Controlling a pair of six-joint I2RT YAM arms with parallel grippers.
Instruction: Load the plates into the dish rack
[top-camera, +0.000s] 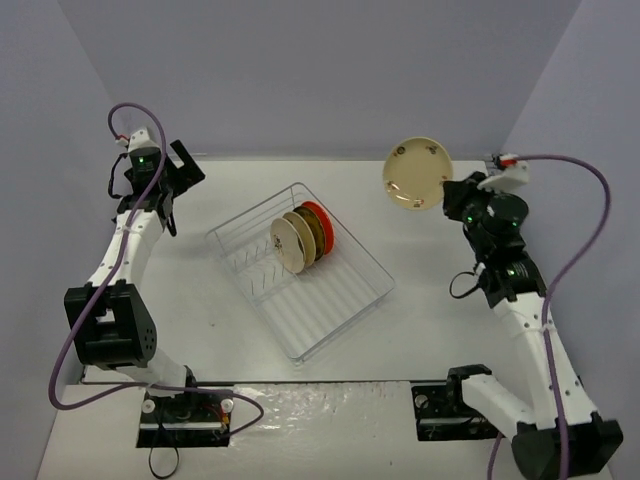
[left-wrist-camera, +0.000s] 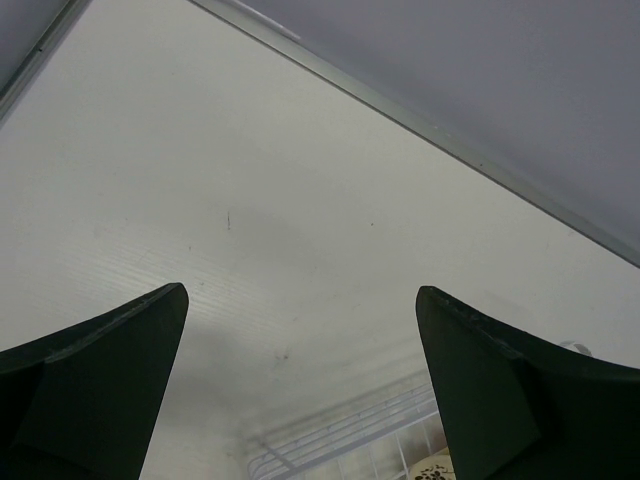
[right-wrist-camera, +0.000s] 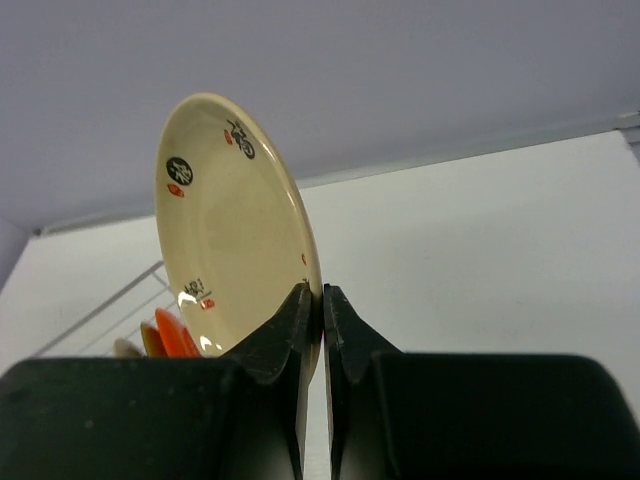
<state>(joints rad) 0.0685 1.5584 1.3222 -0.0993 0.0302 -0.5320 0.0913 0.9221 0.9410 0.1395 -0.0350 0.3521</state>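
The white-wire dish rack (top-camera: 335, 322) lies slantwise mid-table. Plates stand upright in a row in it: a cream plate (top-camera: 287, 244) in front, a mustard-brown plate (top-camera: 308, 234) behind it, an orange-red plate (top-camera: 320, 221) at the back. My right gripper (top-camera: 449, 192) is raised at the back right, shut on the rim of another cream plate (top-camera: 417, 172). In the right wrist view that plate (right-wrist-camera: 235, 225) stands on edge, pinched between the fingers of the gripper (right-wrist-camera: 322, 293). My left gripper (top-camera: 186, 164) hovers wide open at the back left, holding nothing (left-wrist-camera: 302, 292).
Grey walls enclose the table on three sides. The left wrist view catches a corner of the rack (left-wrist-camera: 340, 435) below the fingers. The right wrist view shows rack wires (right-wrist-camera: 105, 318) and the orange-red plate (right-wrist-camera: 176, 336) beyond the held plate.
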